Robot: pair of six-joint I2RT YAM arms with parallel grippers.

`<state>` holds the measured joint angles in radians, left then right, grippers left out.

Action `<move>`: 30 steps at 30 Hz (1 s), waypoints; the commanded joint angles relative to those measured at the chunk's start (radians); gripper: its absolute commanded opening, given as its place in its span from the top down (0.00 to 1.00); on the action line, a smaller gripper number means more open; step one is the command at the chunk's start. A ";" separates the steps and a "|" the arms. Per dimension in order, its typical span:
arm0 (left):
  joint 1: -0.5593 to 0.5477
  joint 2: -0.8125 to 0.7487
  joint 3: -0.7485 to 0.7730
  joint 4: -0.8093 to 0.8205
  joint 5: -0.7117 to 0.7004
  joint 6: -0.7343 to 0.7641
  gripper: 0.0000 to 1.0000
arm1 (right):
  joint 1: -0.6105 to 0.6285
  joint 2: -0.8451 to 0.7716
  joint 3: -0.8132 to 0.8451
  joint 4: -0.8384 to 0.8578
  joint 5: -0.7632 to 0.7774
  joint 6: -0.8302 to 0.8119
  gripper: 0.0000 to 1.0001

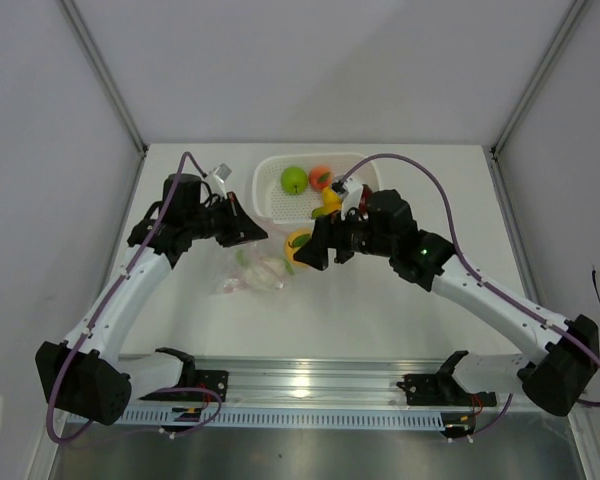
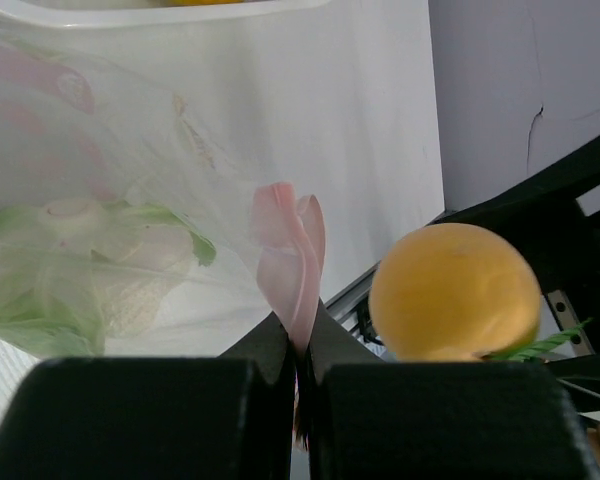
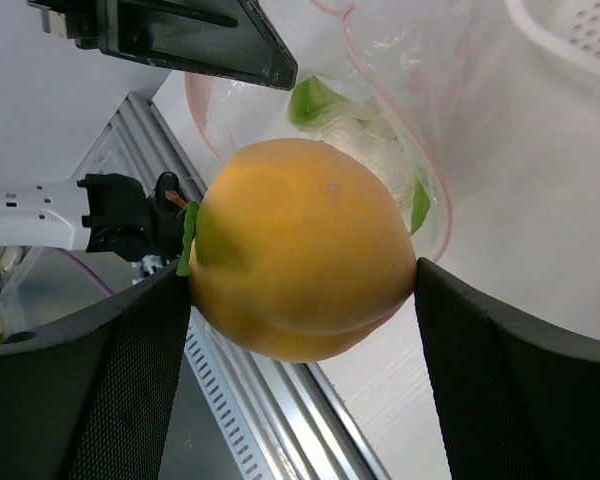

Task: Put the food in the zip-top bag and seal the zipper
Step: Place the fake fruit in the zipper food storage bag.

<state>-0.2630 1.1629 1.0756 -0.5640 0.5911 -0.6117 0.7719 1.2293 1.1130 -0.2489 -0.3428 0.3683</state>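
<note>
- While the right claw (image 3: 302, 280) squeezed the yellow-orange mango (image 3: 300, 230) tight between its two fingers, the fruit hung just beside the open mouth of the zip-top bag (image 1: 252, 272).
- The left claw (image 2: 300, 350) was clenched on the zipper (image 2: 292, 250). It pinched the pink strip and held that edge of the bag up.
- Inside the bag lay the white-green leafy vegetable (image 2: 90, 260).
- The bag itself rested on the table (image 1: 380, 320), with one claw on each side of it.
- Just behind the bag stood the white basket (image 1: 270, 185).
- Farther behind the bag, in that basket, sat the green apple (image 1: 294, 180), the peach (image 1: 321, 177) and a yellow citrus (image 1: 329, 203).
</note>
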 commanded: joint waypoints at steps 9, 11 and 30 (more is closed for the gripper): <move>0.005 -0.025 0.053 0.010 0.067 -0.031 0.99 | 0.012 0.145 0.004 0.220 -0.133 0.136 1.00; 0.005 -0.032 0.056 0.009 0.069 -0.033 0.99 | 0.015 0.168 0.001 0.235 -0.145 0.164 1.00; 0.002 -0.072 0.058 0.027 0.125 -0.083 1.00 | 0.040 0.317 0.034 0.254 -0.079 0.143 0.48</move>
<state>-0.2634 1.1297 1.0904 -0.5854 0.6666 -0.6647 0.8036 1.5314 1.0924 -0.0093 -0.4488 0.5377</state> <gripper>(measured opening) 0.003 0.859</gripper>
